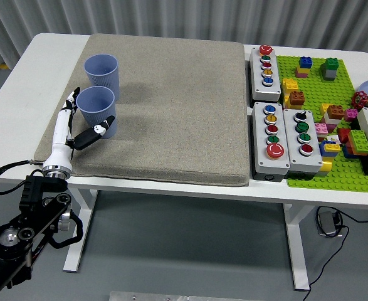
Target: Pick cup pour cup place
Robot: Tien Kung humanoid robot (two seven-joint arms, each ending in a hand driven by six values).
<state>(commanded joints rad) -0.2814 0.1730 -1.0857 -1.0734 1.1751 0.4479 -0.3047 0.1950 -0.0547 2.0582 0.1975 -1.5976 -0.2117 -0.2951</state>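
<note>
Two blue-grey plastic cups stand upright on the grey mat (171,106): the near cup (96,111) and the far cup (102,73) behind it. My left hand (82,119) sits at the near cup's left side, fingers spread, the thumb (99,130) reaching across the cup's front near its base and the other fingers (71,102) at its left wall. The hand is open around the cup without closing on it. My right arm is out of view.
Three grey button boxes (265,66) (271,139) (303,132) stand right of the mat. A green baseplate (334,169) with several toy bricks lies at the far right. The table's left edge (8,94) is close to my arm.
</note>
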